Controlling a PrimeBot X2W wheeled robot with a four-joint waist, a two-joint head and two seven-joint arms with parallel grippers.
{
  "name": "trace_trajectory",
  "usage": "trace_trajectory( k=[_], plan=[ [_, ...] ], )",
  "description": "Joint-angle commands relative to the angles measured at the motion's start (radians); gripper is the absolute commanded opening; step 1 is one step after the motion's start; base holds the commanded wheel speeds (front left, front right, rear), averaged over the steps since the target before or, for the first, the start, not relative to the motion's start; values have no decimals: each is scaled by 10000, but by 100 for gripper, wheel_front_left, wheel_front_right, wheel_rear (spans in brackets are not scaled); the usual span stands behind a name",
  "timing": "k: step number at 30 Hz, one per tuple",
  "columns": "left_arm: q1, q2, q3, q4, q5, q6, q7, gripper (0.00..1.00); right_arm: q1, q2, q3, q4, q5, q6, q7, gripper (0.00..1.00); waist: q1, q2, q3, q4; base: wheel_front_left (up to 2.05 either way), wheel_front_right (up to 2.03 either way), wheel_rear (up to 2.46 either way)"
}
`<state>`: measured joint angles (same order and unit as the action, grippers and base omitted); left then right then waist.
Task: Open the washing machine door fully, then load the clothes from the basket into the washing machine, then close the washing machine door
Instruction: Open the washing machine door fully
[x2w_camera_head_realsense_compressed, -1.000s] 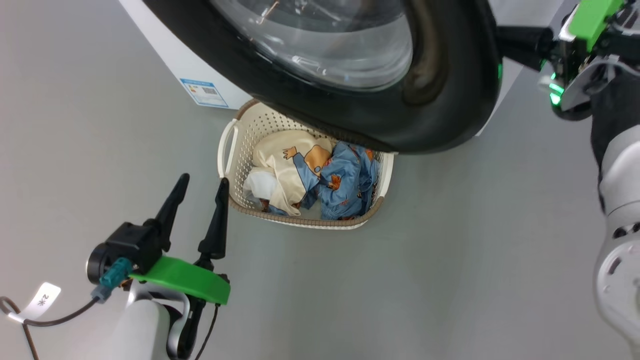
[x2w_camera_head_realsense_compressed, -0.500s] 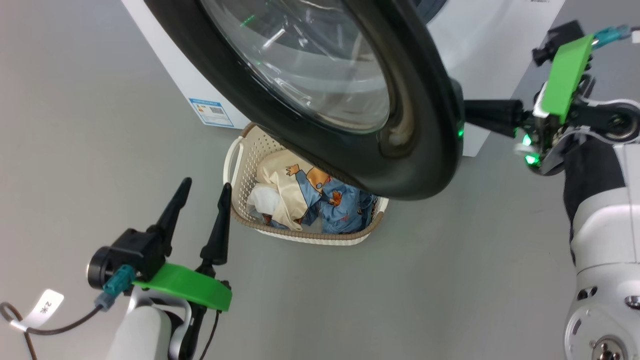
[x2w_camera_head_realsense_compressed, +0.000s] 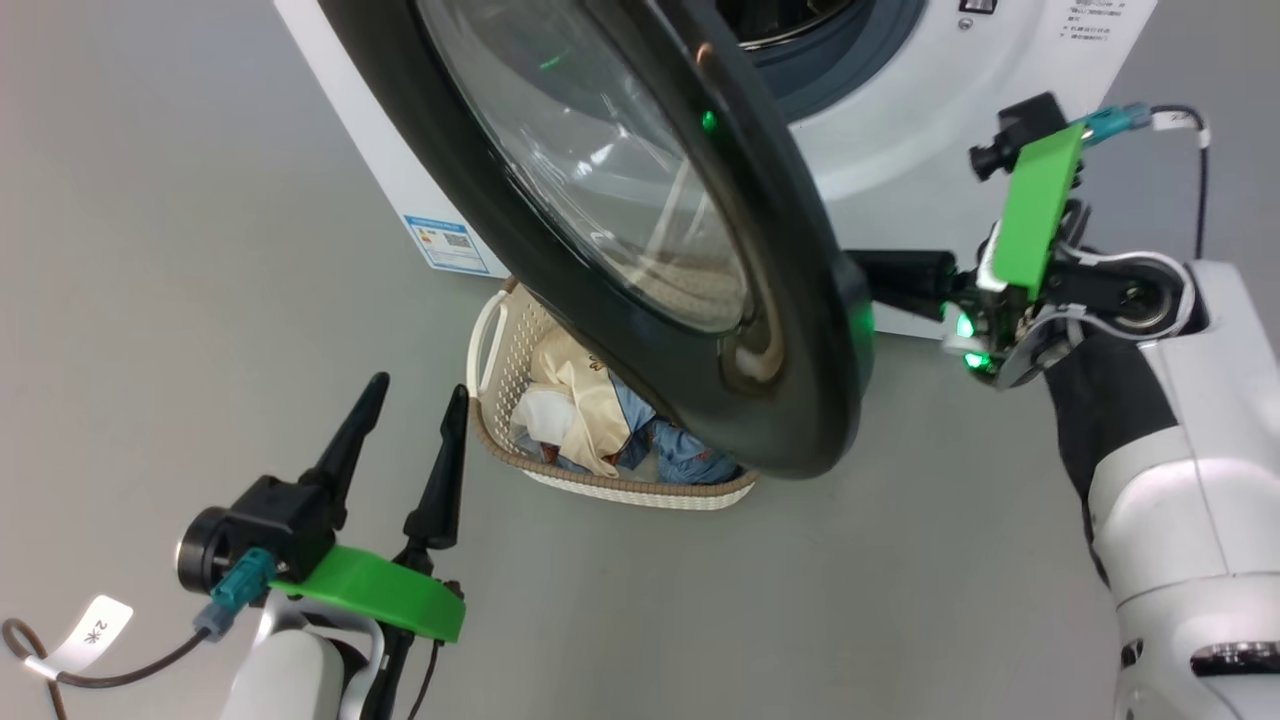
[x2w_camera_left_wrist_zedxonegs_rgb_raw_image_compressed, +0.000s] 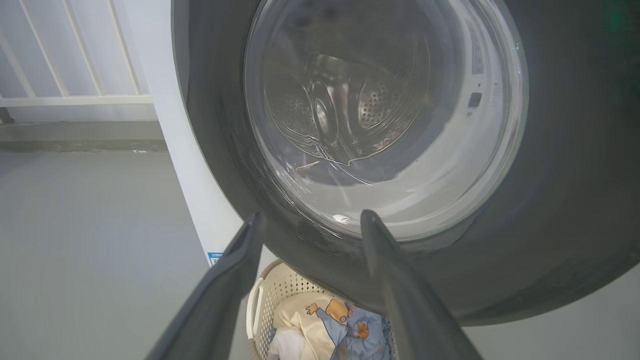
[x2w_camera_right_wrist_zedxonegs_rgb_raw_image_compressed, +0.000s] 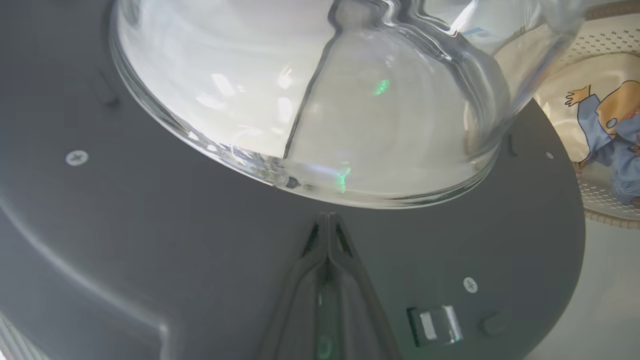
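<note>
Clenched right claw (x2w_camera_right_wrist_zedxonegs_rgb_raw_image_compressed: 327, 220) presses the round black glass-windowed door (x2w_camera_head_realsense_compressed: 800, 330); slipping off, it may swing shut over the cream plastic basket (x2w_camera_head_realsense_compressed: 640, 493); left claw (x2w_camera_head_realsense_compressed: 418, 390) released

I see a plain grey floor (x2w_camera_head_realsense_compressed: 150, 250). The washing machine (x2w_camera_head_realsense_compressed: 900, 150) stands on it, and the basket (x2w_camera_head_realsense_compressed: 620, 490) sits on it close to the machine's front.
</note>
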<state>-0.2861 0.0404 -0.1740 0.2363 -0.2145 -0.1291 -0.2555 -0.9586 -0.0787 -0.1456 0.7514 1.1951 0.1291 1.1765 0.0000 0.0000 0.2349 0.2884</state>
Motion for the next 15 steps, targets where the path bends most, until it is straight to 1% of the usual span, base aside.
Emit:
trace_trajectory(
  k=[1,5,6,15],
  plan=[
    [-3,236,272,-316,39,-15,-63,100,216,284,628,-330,408,16,-74,0,0,0,-58,75,0,0,0],
    [46,276,212,-367,7,-15,-63,100,564,284,1608,-453,1167,16,-449,0,0,0,-137,166,0,0,0],
    [46,276,212,-367,7,-15,-63,100,564,284,1608,-453,1167,16,-449,0,0,0,-137,166,0,0,0],
    [115,291,168,-398,-12,-15,-63,100,1074,284,3551,-676,2584,16,-1510,0,0,0,-246,279,0,0,0]
  ],
)
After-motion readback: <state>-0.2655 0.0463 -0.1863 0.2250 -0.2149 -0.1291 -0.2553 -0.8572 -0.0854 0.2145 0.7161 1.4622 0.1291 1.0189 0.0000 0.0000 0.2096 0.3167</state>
